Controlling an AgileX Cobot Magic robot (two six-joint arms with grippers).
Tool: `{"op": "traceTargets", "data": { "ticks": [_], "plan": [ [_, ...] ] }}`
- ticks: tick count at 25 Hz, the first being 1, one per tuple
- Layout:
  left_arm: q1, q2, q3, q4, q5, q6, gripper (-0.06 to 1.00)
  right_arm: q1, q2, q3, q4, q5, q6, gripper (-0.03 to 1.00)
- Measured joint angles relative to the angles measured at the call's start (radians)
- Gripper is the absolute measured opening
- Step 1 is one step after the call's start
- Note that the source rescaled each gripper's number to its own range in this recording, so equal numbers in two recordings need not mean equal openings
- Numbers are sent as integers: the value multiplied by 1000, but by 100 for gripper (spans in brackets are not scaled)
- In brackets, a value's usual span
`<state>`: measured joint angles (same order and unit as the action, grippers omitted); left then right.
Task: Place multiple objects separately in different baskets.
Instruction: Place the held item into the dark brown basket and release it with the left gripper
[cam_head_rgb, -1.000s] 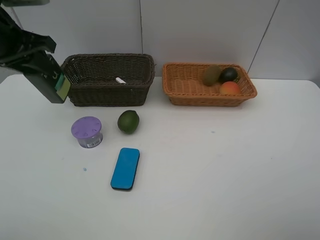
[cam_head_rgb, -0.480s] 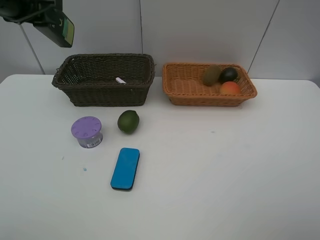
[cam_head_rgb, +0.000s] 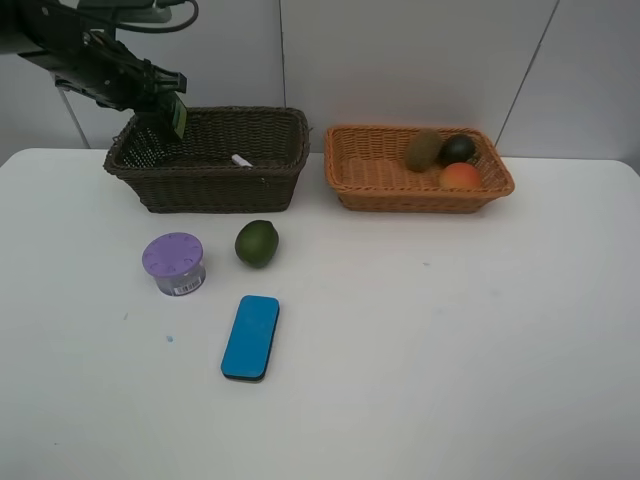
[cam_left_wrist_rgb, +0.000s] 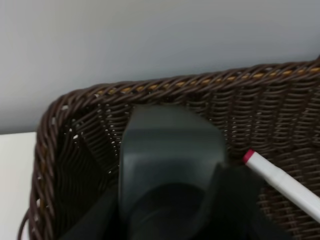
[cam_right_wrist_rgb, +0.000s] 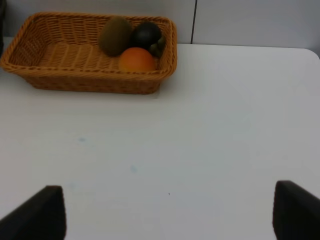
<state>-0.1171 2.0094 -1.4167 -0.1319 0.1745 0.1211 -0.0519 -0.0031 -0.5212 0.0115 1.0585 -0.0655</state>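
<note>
High camera first: the left gripper (cam_head_rgb: 168, 104) was clamped on the dark green pump bottle (cam_head_rgb: 179, 118), hanging over the left end of the dark brown basket (cam_head_rgb: 205, 190). The white-pink marker (cam_head_rgb: 241, 160) was already lying inside. The bottle looked like hard, smooth plastic, so probably a bit slippery and light unless full. A grip across the body seemed safer than one on the pump head.

Out on the table (cam_head_rgb: 450, 350) were the lime (cam_head_rgb: 256, 243), the purple-lidded tub (cam_head_rgb: 174, 262) just left of it, and the blue eraser (cam_head_rgb: 250, 337) nearer the front.
- The lime is round and would likely roll, so pinch it across the middle.
- The tub looked stiff, so take it by the sides under the lid.
- The eraser was flat and likely light, easiest across its narrow width.

All three sat apart from each other, with loads of open table to the right. The light orange basket (cam_head_rgb: 370, 175) had the kiwi (cam_head_rgb: 423, 149), mangosteen (cam_head_rgb: 458, 149) and peach (cam_head_rgb: 460, 176) bunched at its right end, and its left half was bare.

Left wrist view: a dark rounded shape filled the front, most likely the held bottle. The basket's woven wall was behind it and the marker lay off to one side, not touching. The rim looked like the only edge to clear on the way down.

Right wrist view: the right gripper (cam_right_wrist_rgb: 172, 215) had its jaws spread wide with nothing between them, over bare table and well short of the orange basket
</note>
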Motion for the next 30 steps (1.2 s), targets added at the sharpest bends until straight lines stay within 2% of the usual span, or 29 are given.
{"op": "traceTargets", "data": {
  "ticks": [7,18,19,21,23,25,30],
  "plan": [
    [0,87,-55,0,133,-6,53,0,0,0,0,0,0,100],
    [0,88,-58,0,179,-8,54,0,0,0,0,0,0,100],
    [0,88,-58,0,186,-9,58,0,0,0,0,0,0,100],
    [0,85,-61,0,186,-18,82,0,0,0,0,0,0,100],
    [0,83,-63,0,188,-20,94,0,0,0,0,0,0,100],
    [0,80,-63,0,195,-20,98,0,0,0,0,0,0,100],
    [0,80,-63,0,199,-20,100,0,0,0,0,0,0,100]
  ]
}}
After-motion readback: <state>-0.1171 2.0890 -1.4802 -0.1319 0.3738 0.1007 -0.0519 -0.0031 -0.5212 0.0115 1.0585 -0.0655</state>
